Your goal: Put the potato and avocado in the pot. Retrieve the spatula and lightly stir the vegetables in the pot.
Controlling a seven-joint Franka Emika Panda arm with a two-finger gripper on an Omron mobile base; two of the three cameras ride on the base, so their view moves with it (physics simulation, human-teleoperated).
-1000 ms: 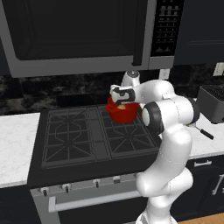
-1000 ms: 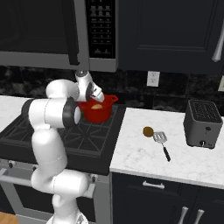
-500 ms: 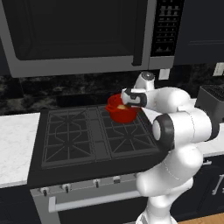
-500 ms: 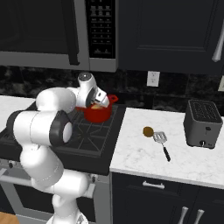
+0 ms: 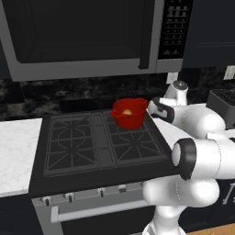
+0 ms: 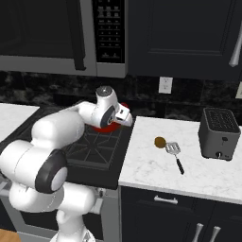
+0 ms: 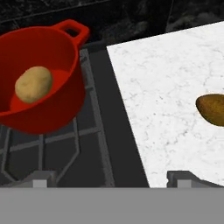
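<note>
dark kitchen, black stove (image 5: 101, 147) beside a white marble counter (image 6: 198, 170). the potato (image 7: 33, 84) lies in the red pot (image 7: 48, 118) at upper left of the hand view. the avocado (image 7: 213, 109), cut off at right edge, looks firm, smooth, dark brown; pinch across its middle. the gripper (image 7: 111, 178) gapes wide, empty. the spatula (image 6: 176, 156) lies centre-right of the right base view, its blade shape hard to make out.

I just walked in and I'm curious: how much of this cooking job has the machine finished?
Done: the small tan potato lies inside the bright red round pot on the black stove. In hand: nothing; the open gripper hangs beside the pot. Left: the rounded brown avocado and the dark, slim-handled spatula lie on the white marble counter; no stirring yet.
</note>
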